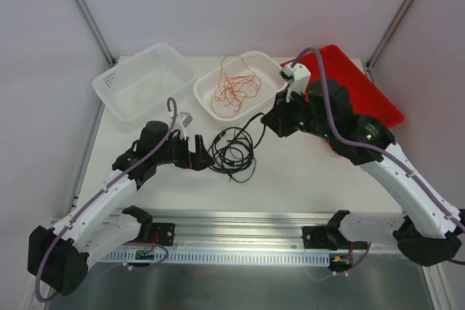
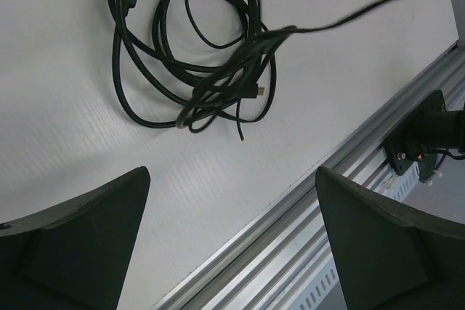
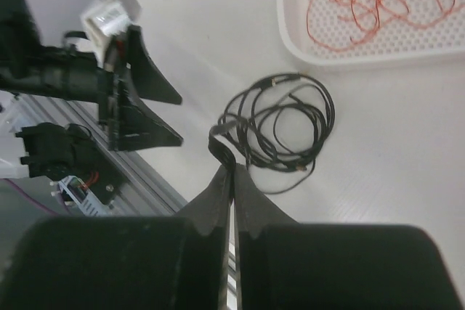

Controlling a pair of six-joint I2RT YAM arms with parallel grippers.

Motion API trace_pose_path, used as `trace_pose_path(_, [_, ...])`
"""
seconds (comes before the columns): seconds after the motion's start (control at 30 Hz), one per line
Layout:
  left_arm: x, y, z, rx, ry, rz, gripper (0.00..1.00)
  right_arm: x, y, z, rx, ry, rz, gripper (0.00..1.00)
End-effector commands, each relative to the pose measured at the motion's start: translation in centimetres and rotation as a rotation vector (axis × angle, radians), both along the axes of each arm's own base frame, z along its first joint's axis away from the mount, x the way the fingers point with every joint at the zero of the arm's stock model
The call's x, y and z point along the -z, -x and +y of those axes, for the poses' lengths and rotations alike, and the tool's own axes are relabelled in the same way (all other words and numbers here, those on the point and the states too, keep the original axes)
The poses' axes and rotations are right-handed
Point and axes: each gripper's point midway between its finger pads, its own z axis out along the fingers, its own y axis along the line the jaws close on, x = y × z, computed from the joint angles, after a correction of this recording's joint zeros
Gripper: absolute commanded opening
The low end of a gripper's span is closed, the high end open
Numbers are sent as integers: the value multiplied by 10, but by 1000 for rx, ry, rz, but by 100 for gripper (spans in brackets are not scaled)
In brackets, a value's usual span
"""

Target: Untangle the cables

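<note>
A tangle of black cable (image 1: 232,152) lies on the white table between my two grippers. My right gripper (image 1: 272,120) is shut on one black strand and holds it taut above the table; in the right wrist view the strand runs from my closed fingertips (image 3: 234,170) down to the tangle (image 3: 280,132). My left gripper (image 1: 200,156) is open and empty just left of the tangle. In the left wrist view the tangle (image 2: 196,49) lies ahead of the open gripper (image 2: 232,245), with the lifted strand (image 2: 363,12) running off to the upper right.
A white basket (image 1: 272,70) with a thin red wire (image 1: 236,91) stands behind the tangle. Another white basket (image 1: 109,88) stands at the back left. A red tray (image 1: 363,85) lies at the back right. The aluminium rail (image 1: 240,223) runs along the near edge.
</note>
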Motion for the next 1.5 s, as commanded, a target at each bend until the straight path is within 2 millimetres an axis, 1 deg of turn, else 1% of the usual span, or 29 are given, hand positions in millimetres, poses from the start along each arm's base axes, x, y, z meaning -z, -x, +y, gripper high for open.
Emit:
trace_pose_path(0.0, [-20, -20, -9, -74, 24, -44, 99, -57, 8, 5, -78, -120, -135, 1])
trace_pose_path(0.03, [-18, -21, -12, -76, 25, -33, 99, -76, 11, 6, -95, -167, -173, 2])
trace_pose_path(0.17, [-28, -24, -29, -58, 41, -51, 98, -111, 18, 6, -117, -253, -241, 2])
trace_pose_path(0.2, [-35, -26, -34, -49, 49, -69, 98, -121, 20, 7, -126, -281, -265, 2])
trace_pose_path(0.27, [-42, -24, -49, -13, 60, -103, 98, -131, 22, 6, -135, -304, -286, 2])
trace_pose_path(0.37, [-60, -22, -70, 56, 83, -194, 98, -134, 22, 9, -143, -306, -289, 2])
trace_pose_path(0.5, [-77, -16, -93, 134, 132, -306, 97, -131, 24, 14, -168, -317, -274, 2])
trace_pose_path(0.6, [-78, -19, -104, 134, 128, -348, 94, -129, 27, 17, -178, -337, -254, 2])
trace_pose_path(0.7, [-65, -33, -102, 67, 74, -346, 86, -129, 30, 15, -178, -351, -253, 2])
trace_pose_path(0.73, [-61, -37, -102, 48, 65, -345, 82, -127, 30, 14, -173, -349, -248, 2])
trace_pose_path(0.8, [-57, -40, -101, 30, 64, -351, 65, -125, 32, 10, -169, -346, -249, 2])
trace_pose_path(0.83, [-60, -41, -104, 33, 78, -364, 58, -123, 31, 9, -159, -340, -251, 2])
trace_pose_path(0.87, [-58, -41, -104, 34, 75, -362, 39, -118, 32, 4, -151, -329, -255, 2])
trace_pose_path(0.93, [-60, -42, -100, 27, 56, -374, 19, -110, 26, -6, -94, -301, -260, 2])
trace_pose_path(0.97, [-69, -45, -98, 15, 52, -391, 8, -95, 22, -9, -69, -268, -244, 2])
trace_pose_path(1.0, [-74, -46, -93, 10, 25, -415, 0, -89, 23, -16, -45, -253, -244, 3])
trace_pose_path(1.03, [-87, -50, -84, -27, 9, -451, 0, -79, 17, -24, 4, -224, -238, 5])
trace_pose_path(1.07, [-101, -52, -78, -39, -20, -472, 0, -57, 9, -30, 48, -178, -213, 5])
trace_pose_path(1.13, [-130, -59, -64, -68, -82, -561, 0, -33, 5, -43, 107, -123, -192, 7])
trace_pose_path(1.17, [-155, -60, -57, -81, -101, -595, 0, -20, 4, -47, 124, -99, -172, 8])
trace_pose_path(1.2, [-170, -63, -51, -82, -142, -649, 0, 5, 3, -51, 145, -56, -133, 11])
trace_pose_path(1.23, [-184, -67, -44, -105, -168, -681, 0, 17, 3, -52, 151, -38, -117, 12])
trace_pose_path(1.27, [-218, -67, -38, -119, -173, -743, 0, 29, 4, -54, 158, -20, -94, 13])
trace_pose_path(1.3, [-232, -70, -37, -119, -195, -774, 0, 47, 5, -55, 164, 3, -61, 14])
trace_pose_path(1.33, [-248, -71, -35, -123, -197, -803, 0, 56, 6, -54, 161, 15, -43, 15])
trace_pose_path(1.37, [-284, -69, -31, -142, -162, -858, 0, 63, 7, -54, 160, 23, -29, 16])
trace_pose_path(1.4, [-291, -70, -33, -126, -179, -872, 0, 73, 9, -53, 149, 35, -6, 19])
trace_pose_path(1.43, [-302, -69, -34, -121, -170, -888, 0, 76, 10, -52, 146, 35, 3, 21])
trace_pose_path(1.47, [-326, -64, -32, -122, -138, -926, 0, 79, 11, -51, 136, 40, 9, 25])
